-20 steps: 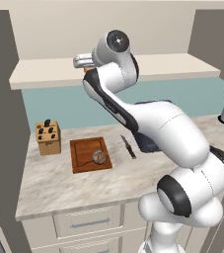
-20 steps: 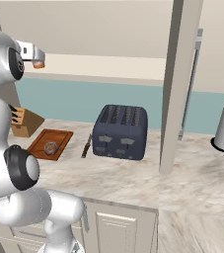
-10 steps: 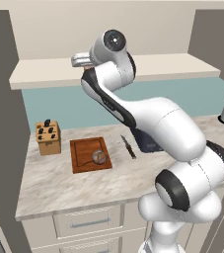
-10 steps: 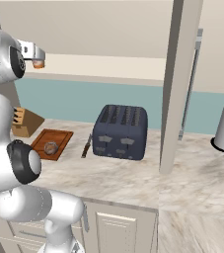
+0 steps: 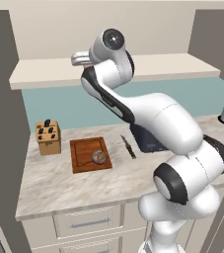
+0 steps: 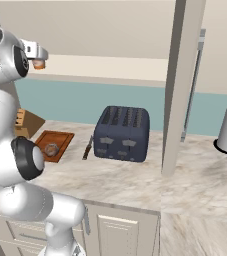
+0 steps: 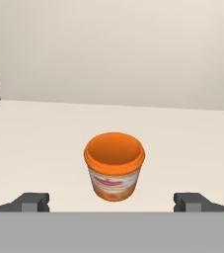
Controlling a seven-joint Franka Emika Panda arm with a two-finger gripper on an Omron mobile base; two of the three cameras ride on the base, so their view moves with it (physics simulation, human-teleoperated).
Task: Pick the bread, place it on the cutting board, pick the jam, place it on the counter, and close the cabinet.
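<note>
Pincer: the gripper (image 7: 111, 206) hangs released at cabinet-shelf height, its fingertips (image 7: 33, 202) spread wide and grasping nothing.
Straight ahead: the jam (image 7: 114, 172) stands upright on the pale shelf of the cabinet (image 7: 44, 133), centred between the two tips and just beyond them, apart from both.
From the side: the right base view shows the jam (image 6: 39, 64) just past the hand, at the shelf's front edge.
Far below: the bread (image 5: 99, 156) rests on the cutting board (image 5: 84, 151), which lies flat on the counter (image 5: 64, 183) well under the pincer.
Beside the board: a knife block (image 5: 48, 138) on one side, a knife (image 5: 128, 147) and a dark toaster (image 6: 123, 133) on the other.
Door: the cabinet door (image 6: 177, 85) stands open, edge-on, off to the arm's right.
Done: the bread step appears complete.
In hand: the reach for the jam, by the look of it.
Left: gripping the jar, setting it on the counter, shutting the cabinet.
</note>
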